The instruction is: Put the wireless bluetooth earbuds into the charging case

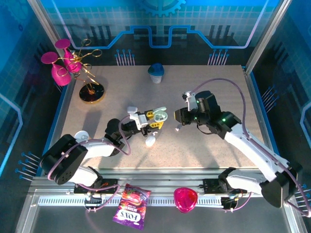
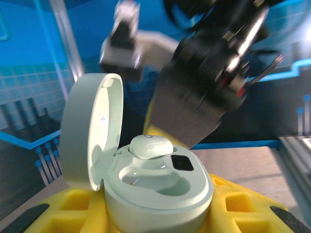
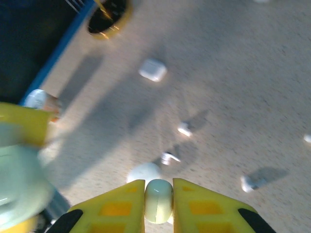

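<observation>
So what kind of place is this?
Probably a robot lab booth, not a home: blue circuit-print walls, an aluminium rail, and a left arm and right arm bolted at the table edge.

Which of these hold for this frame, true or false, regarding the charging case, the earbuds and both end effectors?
1. The case, held by the left end effector, has its lid open. True.
2. The case is empty. False: a first earbud sits in it.
3. The right end effector is open and empty. False: it is shut on a second earbud.
4. Loose earbuds lie on the table. True.
</observation>
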### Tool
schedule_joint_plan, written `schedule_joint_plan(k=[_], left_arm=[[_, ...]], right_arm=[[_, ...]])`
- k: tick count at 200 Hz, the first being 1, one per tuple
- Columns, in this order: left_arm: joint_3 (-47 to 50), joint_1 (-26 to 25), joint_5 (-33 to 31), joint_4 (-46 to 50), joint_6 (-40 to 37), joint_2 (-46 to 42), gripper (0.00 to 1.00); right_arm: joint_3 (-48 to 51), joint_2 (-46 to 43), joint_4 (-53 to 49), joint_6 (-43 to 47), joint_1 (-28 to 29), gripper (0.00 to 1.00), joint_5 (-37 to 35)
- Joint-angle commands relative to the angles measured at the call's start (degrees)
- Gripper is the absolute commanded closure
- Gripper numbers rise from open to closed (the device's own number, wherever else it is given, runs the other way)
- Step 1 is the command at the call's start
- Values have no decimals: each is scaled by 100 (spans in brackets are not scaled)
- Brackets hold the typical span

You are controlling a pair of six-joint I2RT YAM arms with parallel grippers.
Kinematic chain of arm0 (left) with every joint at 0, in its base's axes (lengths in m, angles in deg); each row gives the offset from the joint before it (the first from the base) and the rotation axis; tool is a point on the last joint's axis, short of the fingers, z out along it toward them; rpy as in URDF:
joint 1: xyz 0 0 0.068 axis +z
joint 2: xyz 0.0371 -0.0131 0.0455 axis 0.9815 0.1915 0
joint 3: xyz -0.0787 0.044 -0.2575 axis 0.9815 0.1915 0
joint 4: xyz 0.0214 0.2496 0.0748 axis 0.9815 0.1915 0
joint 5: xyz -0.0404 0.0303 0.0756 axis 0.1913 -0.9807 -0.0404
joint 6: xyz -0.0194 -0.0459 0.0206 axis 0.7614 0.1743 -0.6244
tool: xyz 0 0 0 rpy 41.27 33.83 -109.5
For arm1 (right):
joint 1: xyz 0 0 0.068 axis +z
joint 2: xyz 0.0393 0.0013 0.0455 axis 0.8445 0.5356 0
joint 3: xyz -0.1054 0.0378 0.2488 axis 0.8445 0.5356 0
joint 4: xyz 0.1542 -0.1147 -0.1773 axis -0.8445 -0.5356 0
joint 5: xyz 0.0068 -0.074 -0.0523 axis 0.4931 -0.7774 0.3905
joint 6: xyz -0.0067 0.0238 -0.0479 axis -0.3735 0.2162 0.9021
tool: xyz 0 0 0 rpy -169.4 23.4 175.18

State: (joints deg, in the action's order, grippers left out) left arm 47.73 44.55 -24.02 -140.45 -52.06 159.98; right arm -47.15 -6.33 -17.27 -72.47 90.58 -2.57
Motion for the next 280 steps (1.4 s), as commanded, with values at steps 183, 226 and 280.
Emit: schedule_joint_plan(k=[183,226,280], left_arm=[[-280,-373,-1175,-118,203,136,79],[-290,-379,-1188,-122,278,55,80],[-321,-388,-1202,-119,323,32,80]], right_arm=[[-604,541,1090,9,998,84,400],[-548,600,1085,-12,984,84,343],[-507,661,1069,-84,982,83,245]])
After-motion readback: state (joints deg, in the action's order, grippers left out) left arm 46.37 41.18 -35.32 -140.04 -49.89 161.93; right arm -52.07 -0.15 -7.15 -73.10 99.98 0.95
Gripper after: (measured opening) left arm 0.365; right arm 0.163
